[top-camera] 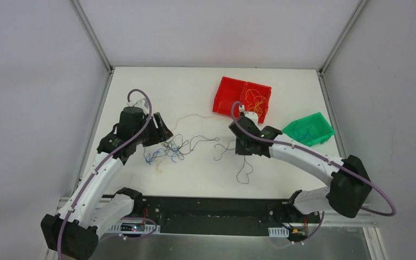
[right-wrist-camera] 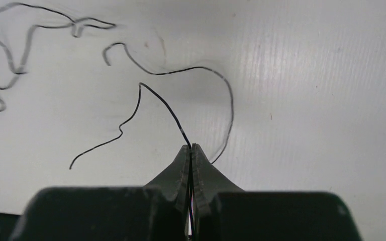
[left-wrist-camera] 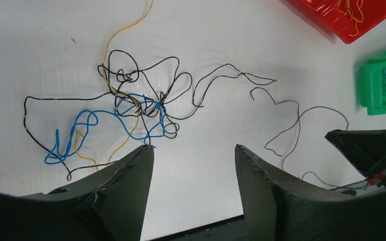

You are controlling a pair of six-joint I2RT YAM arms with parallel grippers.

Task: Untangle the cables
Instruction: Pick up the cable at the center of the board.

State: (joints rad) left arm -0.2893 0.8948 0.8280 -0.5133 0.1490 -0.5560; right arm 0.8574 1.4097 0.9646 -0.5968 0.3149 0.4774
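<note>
White table [top-camera: 206,92] (matte, evenly lit), plain grey walls [top-camera: 32,81] left, far, right; aluminium frame posts [top-camera: 91,35] at far corners.

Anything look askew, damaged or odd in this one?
The green bin sits rotated at the table's right edge, out of line with the red bins. On the left hand, one finger looks chipped along its edge.

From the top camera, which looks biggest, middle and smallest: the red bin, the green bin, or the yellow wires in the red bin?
Largest: red bin.
Middle: green bin.
Smallest: yellow wires, which fit inside one half of the red bin.
</note>
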